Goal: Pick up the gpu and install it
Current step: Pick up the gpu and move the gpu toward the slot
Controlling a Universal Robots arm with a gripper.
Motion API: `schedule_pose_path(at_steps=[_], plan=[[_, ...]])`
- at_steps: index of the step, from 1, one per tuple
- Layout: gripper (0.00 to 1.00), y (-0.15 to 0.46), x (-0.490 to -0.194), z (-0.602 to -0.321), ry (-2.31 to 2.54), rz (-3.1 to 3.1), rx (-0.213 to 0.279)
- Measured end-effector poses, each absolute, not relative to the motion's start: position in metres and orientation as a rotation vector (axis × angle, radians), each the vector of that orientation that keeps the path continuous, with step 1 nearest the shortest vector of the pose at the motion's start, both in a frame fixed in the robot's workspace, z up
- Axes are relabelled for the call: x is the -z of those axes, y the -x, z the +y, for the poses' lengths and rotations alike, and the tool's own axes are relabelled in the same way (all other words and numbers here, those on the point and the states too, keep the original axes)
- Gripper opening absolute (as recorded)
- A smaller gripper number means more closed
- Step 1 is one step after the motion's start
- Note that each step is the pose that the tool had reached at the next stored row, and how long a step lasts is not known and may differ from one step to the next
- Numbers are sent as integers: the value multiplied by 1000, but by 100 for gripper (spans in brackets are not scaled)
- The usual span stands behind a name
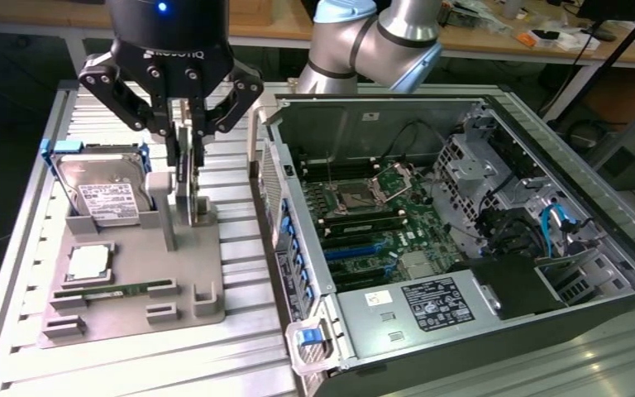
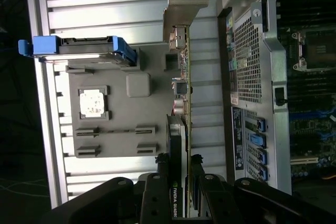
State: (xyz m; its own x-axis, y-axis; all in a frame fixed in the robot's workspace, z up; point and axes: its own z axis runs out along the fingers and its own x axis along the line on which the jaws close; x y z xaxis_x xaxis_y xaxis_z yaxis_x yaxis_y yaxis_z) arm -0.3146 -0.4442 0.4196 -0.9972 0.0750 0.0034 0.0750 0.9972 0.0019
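Your gpu (image 1: 193, 190) (image 2: 176, 135) hangs on edge above the grey holder (image 1: 130, 306) (image 2: 121, 129), bottom edge clear of its slot, on the side nearest the PC case (image 1: 406, 124) (image 2: 252, 77). The gripper (image 1: 185, 136) (image 2: 179, 160) sits above it w/ one finger each side, pinching the card's top edge. The hard drive (image 1: 102, 190) (image 2: 79, 45) stands just beside it, to the exterior view's left. The CPU (image 1: 88, 263) (image 2: 93, 102) lies flat in the holder. The case is open, w/ the motherboard (image 1: 367, 223) showing.

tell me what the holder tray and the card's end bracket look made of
Holder tray: probably plastic, a uniform matte grey with moulded blocks. Card's end bracket: looks like thin sheet metal, pale silvery with a bent, notched tab.
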Motion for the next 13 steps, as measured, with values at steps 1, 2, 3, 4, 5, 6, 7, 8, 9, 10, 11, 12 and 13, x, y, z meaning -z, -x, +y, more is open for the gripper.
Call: schedule_pose_path(at_steps=[1,2,3,4,5,6,7,8,9,10,11,12,13], plan=[[27,315,-421,-444,118,-3136,3],[27,314,-422,-444,118,-3135,3],[27,314,-422,-444,117,-3134,3],[27,313,-423,-444,117,-3132,3],[27,312,-423,-444,118,-3130,3],[27,311,-423,-444,117,-3128,3],[27,309,-423,-444,117,-3126,3],[27,308,-423,-444,117,-3124,2],[27,306,-423,-444,117,-3122,2],[27,304,-423,-444,117,-3119,2],[27,302,-423,-444,117,-3116,2],[27,300,-423,-444,117,-3113,2],[27,298,-423,-444,117,-3110,1]])
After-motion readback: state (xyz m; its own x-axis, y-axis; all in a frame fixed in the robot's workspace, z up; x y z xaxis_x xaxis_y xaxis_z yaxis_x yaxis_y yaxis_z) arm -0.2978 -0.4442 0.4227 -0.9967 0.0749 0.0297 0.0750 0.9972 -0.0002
